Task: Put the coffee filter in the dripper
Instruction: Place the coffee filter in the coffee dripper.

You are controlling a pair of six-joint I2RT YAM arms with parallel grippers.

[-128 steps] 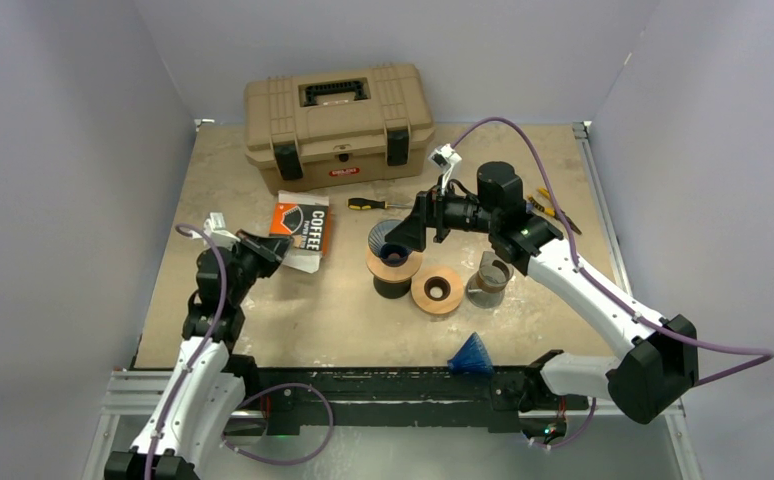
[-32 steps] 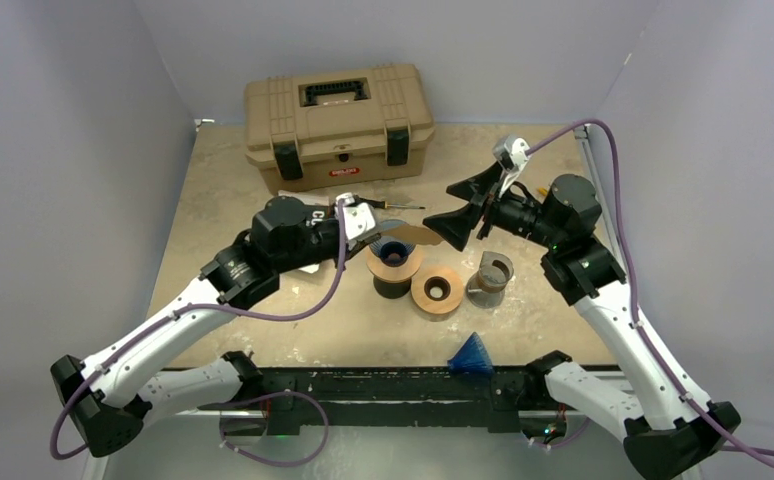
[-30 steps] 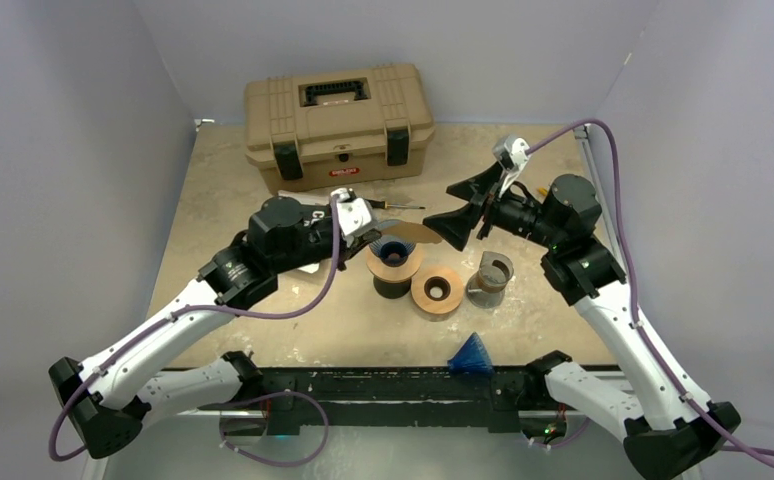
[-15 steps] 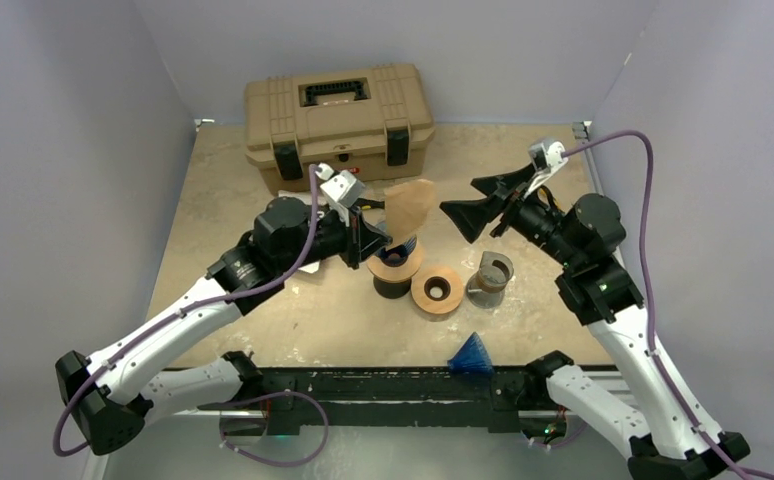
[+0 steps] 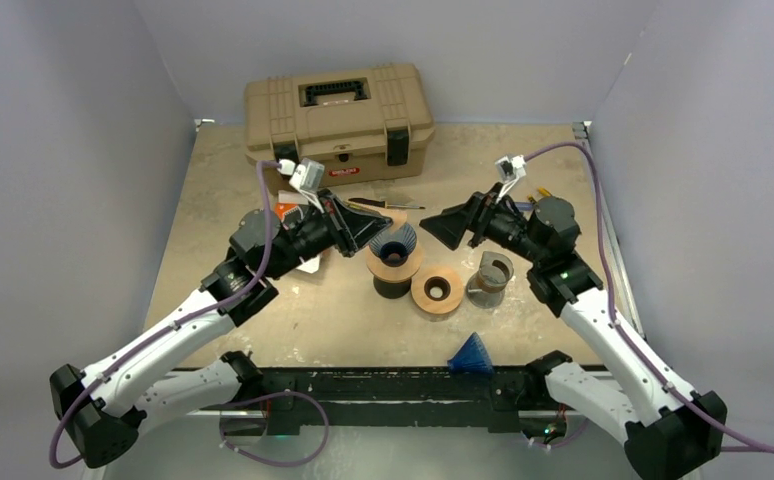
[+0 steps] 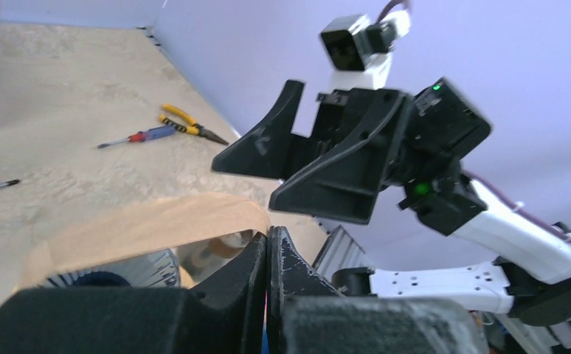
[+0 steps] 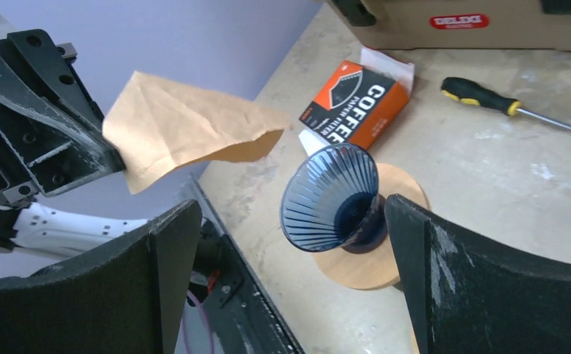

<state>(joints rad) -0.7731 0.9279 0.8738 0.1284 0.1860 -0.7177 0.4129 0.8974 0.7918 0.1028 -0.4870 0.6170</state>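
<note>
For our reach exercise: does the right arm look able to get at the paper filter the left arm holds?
Probably yes. The right fingers stand wide open facing the filter, which the left fingers hold up in the air by one edge; nothing shows between them.

Soft even light, blurry foreground

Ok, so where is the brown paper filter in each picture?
Top external: the coffee filter is a small brown sliver mid-picture, right above the blue dripper.
Left wrist: lower left, a brown band pinched in the left gripper, with the dripper peeking out beneath it.
Right wrist: upper left, held in the air; the dripper is below and to its right.
Shared landmark: the blue dripper.
</note>
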